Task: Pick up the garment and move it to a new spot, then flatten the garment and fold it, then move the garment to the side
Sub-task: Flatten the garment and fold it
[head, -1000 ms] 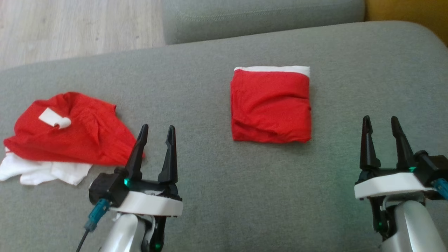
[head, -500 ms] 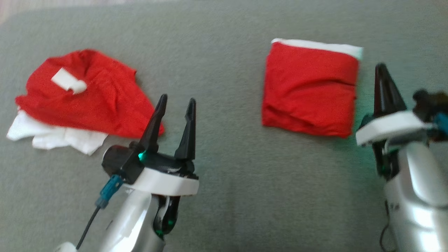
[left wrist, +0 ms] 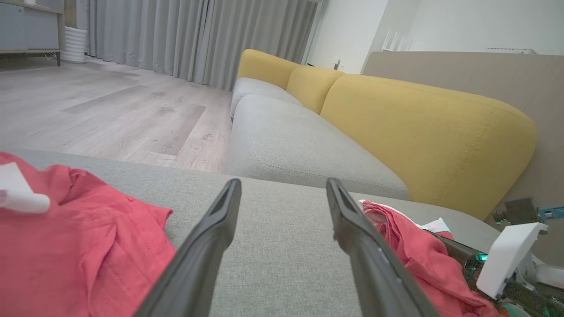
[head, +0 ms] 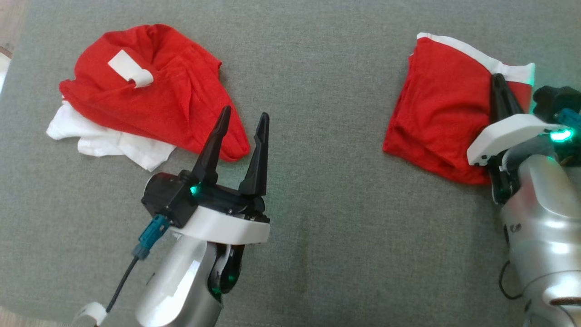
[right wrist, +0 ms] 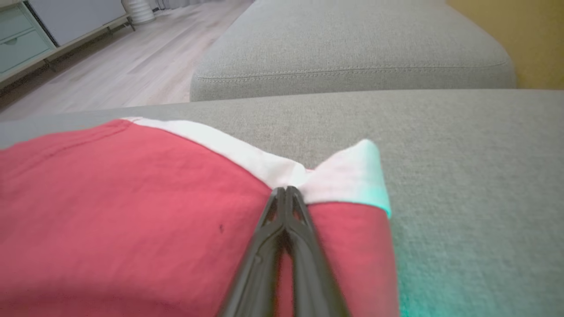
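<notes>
On cushion (head: 317,136): crumpled garment (head: 154,100) left, folded garment (head: 440,113) right, well apart.

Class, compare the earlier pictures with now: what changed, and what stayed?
The right gripper moved forward onto the folded garment and closed, pinching its white-banded edge, which now puckers. The head camera also shifted. The left gripper stayed open and empty; the crumpled garment lies unmoved.

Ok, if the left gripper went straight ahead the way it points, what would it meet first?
Probably bare grey cushion, between the crumpled garment and the folded garment; depth is unclear.
</notes>
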Controlling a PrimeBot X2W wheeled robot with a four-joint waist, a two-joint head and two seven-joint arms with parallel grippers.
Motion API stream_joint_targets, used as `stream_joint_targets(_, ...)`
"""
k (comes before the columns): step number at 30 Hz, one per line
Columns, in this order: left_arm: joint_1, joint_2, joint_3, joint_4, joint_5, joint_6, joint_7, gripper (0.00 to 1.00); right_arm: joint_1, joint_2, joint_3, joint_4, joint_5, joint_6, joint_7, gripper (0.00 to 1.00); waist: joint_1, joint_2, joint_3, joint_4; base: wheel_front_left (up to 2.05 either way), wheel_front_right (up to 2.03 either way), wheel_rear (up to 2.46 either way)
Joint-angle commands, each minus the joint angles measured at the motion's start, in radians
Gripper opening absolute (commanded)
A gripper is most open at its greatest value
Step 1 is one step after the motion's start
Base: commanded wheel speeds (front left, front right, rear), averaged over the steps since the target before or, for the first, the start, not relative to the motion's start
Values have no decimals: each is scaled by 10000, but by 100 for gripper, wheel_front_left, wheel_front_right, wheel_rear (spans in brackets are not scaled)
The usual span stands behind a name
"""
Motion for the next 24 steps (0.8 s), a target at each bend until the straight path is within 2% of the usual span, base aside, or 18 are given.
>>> stream_joint_targets(1,-241,54,283,-339,-68,92,-51,100,-136,140,234,100,-67,-7,-210,0,0,0,-72,5,0,0,0)
stream_joint_targets(6,-166,54,344,-326,-91,104,-51,100,-632,347,608,86,5,-7,-612,0,0,0,-284,-45,0,0,0)
stream_joint_targets(9,-120,54,285,-374,-150,137,-51,100,-804,557,1199,-59,175,-7,-679,0,0,0,-389,-24,0,0,0)
stream_joint_targets(19,-72,54,235,-398,-203,166,-51,100,-555,734,2810,1480,745,-7,-400,0,0,0,-512,150,0,0,0)
stream_joint_targets(24,44,54,444,-336,-92,163,-51,100,-561,750,3338,1315,1294,-7,-598,0,0,0,-715,-125,0,0,0)
